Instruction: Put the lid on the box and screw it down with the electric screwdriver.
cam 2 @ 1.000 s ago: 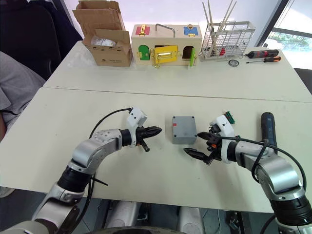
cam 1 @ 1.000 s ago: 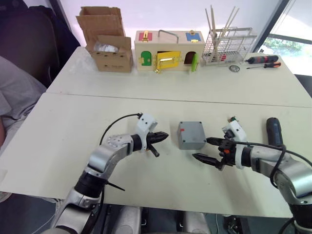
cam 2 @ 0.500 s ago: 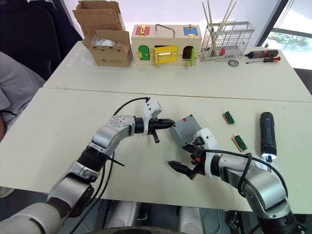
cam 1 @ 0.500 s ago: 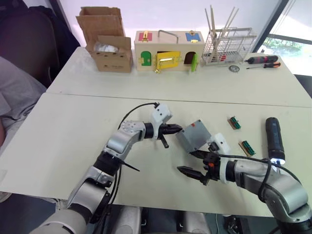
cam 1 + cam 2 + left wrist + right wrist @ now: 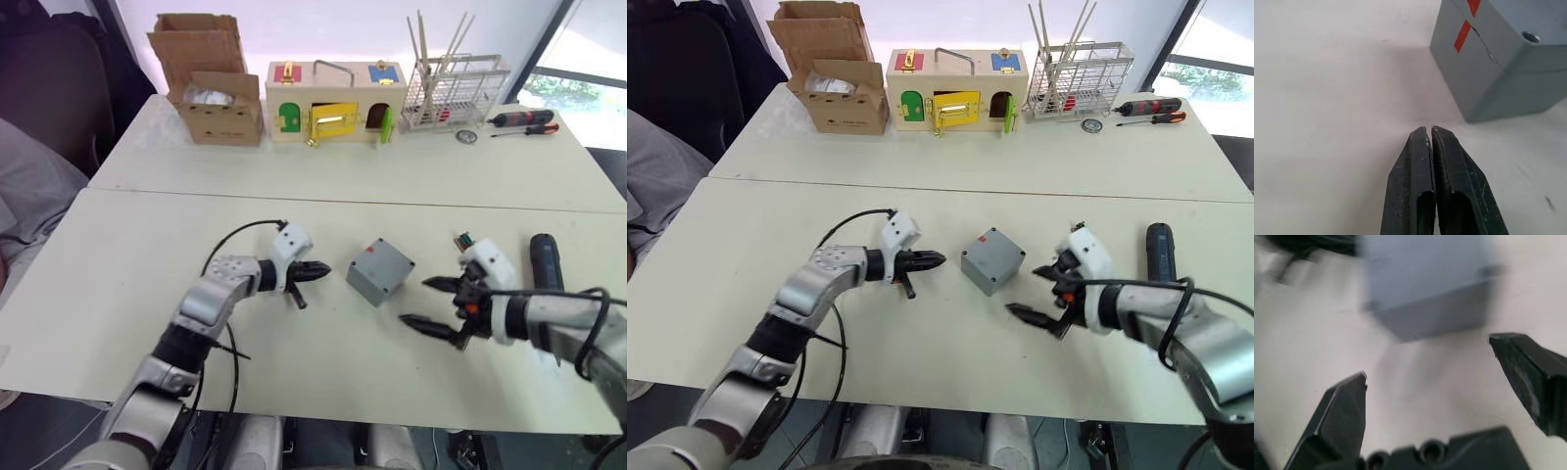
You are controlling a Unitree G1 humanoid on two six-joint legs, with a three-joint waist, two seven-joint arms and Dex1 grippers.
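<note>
Looks like a robotics lab or test room. Two plain white tables (image 5: pixel 323 166) pushed together, carrying a wooden latch box (image 5: pixel 331 102), cardboard box (image 5: pixel 210 90), wire rack (image 5: pixel 453 93), hand screwdrivers (image 5: pixel 521 122). Large window (image 5: pixel 578 69) at right.

I see two pale cream rectangular worktops (image 5: pixel 411 186) butted together, bright daylit window (image 5: pixel 578 78) far right, dark chair (image 5: pixel 59 98) far left.

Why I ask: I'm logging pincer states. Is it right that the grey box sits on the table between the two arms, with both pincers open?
Not quite. The grey box does sit on the table between the arms, and the right pincer is open, but the left pincer is shut; the left wrist view shows its fingers pressed together.
</note>
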